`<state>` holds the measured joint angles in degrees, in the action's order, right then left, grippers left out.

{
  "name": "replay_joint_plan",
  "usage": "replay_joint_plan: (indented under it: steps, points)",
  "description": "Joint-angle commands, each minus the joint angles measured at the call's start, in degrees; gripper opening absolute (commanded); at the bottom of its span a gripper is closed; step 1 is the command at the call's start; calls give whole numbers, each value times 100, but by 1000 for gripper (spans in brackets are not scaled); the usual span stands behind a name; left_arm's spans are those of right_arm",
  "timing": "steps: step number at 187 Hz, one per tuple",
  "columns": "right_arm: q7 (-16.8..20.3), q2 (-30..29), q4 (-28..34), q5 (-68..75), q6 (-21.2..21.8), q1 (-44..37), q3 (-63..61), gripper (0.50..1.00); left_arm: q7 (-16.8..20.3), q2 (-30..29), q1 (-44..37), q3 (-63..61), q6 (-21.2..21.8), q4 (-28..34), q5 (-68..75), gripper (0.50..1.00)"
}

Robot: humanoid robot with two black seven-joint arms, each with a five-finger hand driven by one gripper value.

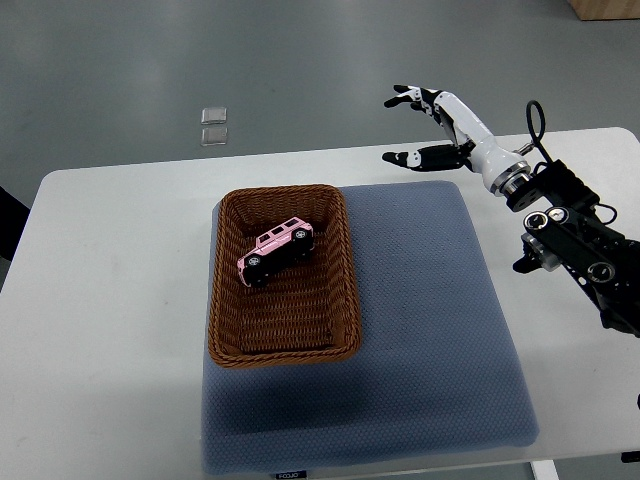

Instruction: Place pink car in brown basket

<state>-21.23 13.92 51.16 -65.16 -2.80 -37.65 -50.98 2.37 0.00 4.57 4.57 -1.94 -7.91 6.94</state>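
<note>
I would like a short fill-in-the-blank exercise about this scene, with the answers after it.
1. The pink car lies inside the ____ basket.
2. The basket rests partly on a ____ mat.
3. The right hand, far from the car, holds ____.
4. The mat lies on a ____ table.

Missing words: brown; grey; nothing; white

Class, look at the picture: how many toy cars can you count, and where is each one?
1. The pink car lies inside the brown basket, toward its far end, turned diagonally. Nothing in view could hide another.
</note>
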Motion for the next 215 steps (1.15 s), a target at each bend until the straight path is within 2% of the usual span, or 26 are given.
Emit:
replay_joint_plan:
  steps: [1, 41, 68, 111, 157, 183, 215]
  points:
    - [101, -12, -1, 223, -98, 241, -264, 913, 0, 0, 0, 0, 0, -9, 0, 1000]
    - [356, -56, -1, 944, -90, 487, -413, 913, 0, 0, 0, 8, 0, -18, 0, 1000]
    - [813, -56, -1, 1691, -90, 487, -562, 913, 0, 0, 0, 17, 0, -9, 0, 1000]
    - [1182, -188, -10, 2183, -72, 513, -729, 913, 0, 0, 0, 8, 0, -1, 0, 1000]
    - [1165, -241, -10, 2271, -134, 513, -764, 915, 0, 0, 0, 17, 0, -18, 0, 1000]
    - [1130, -258, 52, 2289, -889, 513, -729, 915, 0, 0, 0, 17, 0, -18, 0, 1000]
    - [1121, -258, 122, 2280, -872, 513, -650, 915, 0, 0, 0, 17, 0, -18, 0, 1000]
